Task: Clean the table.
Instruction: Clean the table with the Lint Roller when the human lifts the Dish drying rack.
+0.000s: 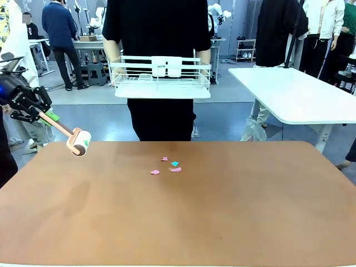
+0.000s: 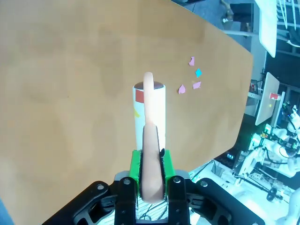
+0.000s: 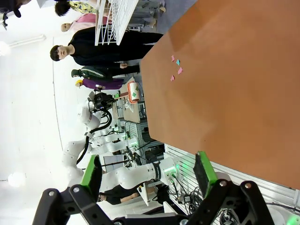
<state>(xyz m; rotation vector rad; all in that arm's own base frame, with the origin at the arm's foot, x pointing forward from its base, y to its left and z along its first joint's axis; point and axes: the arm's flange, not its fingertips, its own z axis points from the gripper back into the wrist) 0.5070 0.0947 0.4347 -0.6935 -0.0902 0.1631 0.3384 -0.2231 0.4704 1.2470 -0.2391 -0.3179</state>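
My left gripper [image 2: 151, 171] clamped on the lint roller [image 1: 79, 143] handle above the table [image 1: 233, 211] far-left corner, my right gripper [image 3: 147, 172] gaping, empty; risk, I judge: a tilted roller could skid and scatter the paper scraps [image 1: 167, 167] midway along the far edge.

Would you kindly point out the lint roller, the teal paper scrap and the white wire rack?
lint roller [image 1: 79, 143], front view, on its roll head.
teal paper scrap [image 1: 175, 163], front view, on its middle.
white wire rack [image 1: 161, 92], front view, on its front base edge.
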